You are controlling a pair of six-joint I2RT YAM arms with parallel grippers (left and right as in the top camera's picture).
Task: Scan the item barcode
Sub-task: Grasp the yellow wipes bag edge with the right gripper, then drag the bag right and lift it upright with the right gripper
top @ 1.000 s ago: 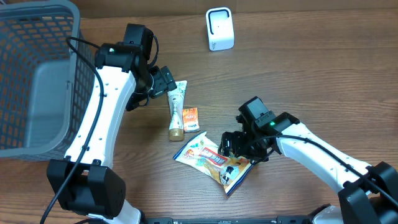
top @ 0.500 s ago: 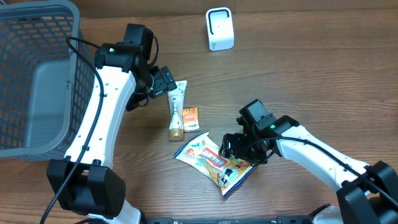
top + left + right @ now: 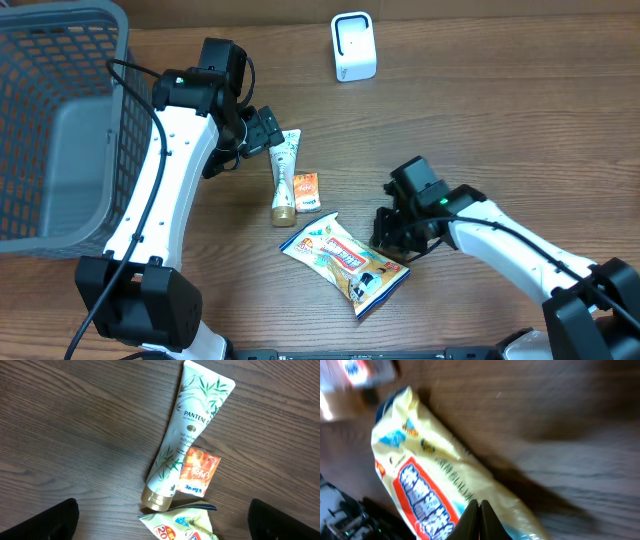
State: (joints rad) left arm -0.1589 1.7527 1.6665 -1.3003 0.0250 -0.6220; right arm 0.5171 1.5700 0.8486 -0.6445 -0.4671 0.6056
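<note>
The snack bag (image 3: 345,262) is lying flat on the wooden worktop (image 3: 500,120), just below the Pantene tube (image 3: 187,435) and orange sachet (image 3: 198,472); the right fingers (image 3: 474,522) are being pressed together at its right edge, though a pinch cannot be told; the left fingers (image 3: 50,522) are being held wide above the tube.
</note>
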